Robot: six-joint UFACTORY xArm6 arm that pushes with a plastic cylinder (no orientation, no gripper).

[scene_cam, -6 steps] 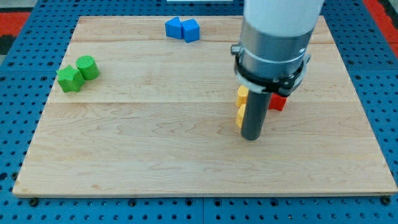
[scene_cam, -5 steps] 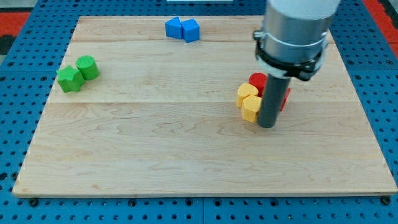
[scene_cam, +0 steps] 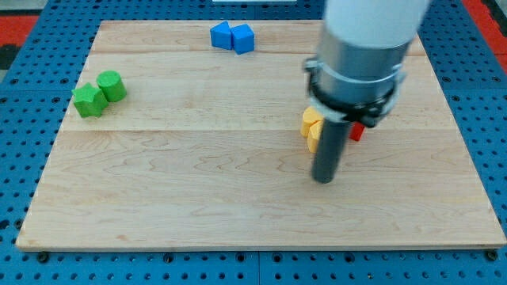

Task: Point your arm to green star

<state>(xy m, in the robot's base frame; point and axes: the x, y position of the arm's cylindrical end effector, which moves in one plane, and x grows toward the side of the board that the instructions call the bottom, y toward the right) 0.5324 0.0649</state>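
Note:
The green star [scene_cam: 88,100] lies near the board's left edge, touching a green cylinder [scene_cam: 112,85] on its upper right. My tip [scene_cam: 323,179] rests on the board right of centre, far to the right of the green star. It stands just below two yellow blocks [scene_cam: 311,125], which the rod partly hides.
A red block [scene_cam: 356,131] peeks out right of the rod. Two blue blocks [scene_cam: 232,36] sit together at the board's top edge. The wooden board [scene_cam: 198,206] lies on a blue pegboard table.
My tip swung right beside the yellow and red blocks, then came back left and toward the view's bottom. The front yellow block has moved up and slightly right; the green and blue blocks have not visibly moved.

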